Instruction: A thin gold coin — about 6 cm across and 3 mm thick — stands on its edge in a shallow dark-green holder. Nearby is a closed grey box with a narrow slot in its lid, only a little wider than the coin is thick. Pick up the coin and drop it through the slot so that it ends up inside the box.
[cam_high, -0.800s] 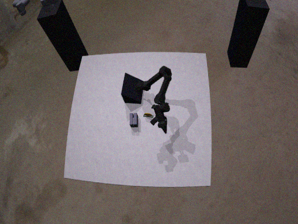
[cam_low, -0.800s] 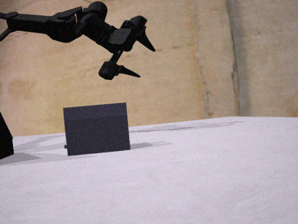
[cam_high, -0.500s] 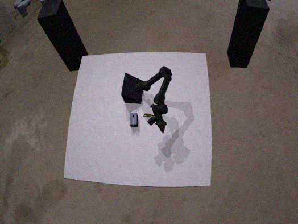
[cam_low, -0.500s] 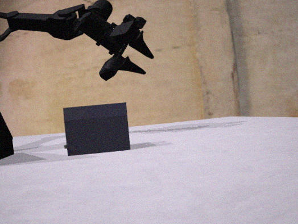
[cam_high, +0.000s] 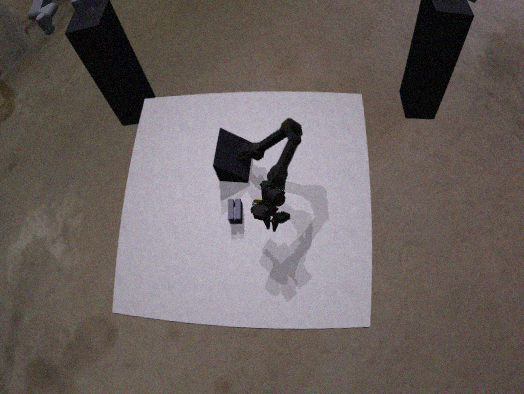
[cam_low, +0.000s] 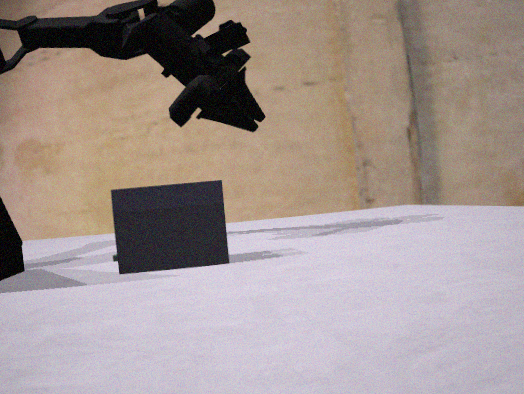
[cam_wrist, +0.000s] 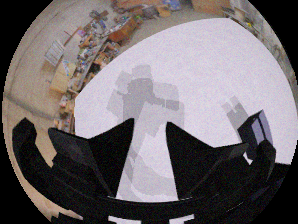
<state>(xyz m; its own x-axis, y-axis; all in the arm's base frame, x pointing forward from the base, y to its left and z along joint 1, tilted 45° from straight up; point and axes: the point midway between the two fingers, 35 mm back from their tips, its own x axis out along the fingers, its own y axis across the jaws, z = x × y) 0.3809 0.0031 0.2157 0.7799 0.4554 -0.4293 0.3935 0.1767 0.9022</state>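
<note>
The gold coin (cam_high: 257, 201) shows as a small yellow sliver in the top view, partly hidden by the arm. A dark-green bit of the holder (cam_low: 115, 258) shows at the box's left edge in the exterior view. The grey box (cam_high: 231, 211) (cam_low: 172, 230) (cam_wrist: 264, 125) stands to the left of the coin in the top view, with the slot line along its lid. My gripper (cam_high: 271, 229) (cam_low: 260, 124) (cam_wrist: 150, 124) is partly open and empty. It hangs high above the table, its fingers pointing forward and down.
The white table top (cam_high: 175, 270) (cam_low: 350, 320) (cam_wrist: 210, 65) carries the arm's shadows. The arm's dark base block (cam_high: 232, 157) stands behind the box in the top view. Two dark pillars (cam_high: 112, 65) (cam_high: 435, 60) stand at the back left and back right.
</note>
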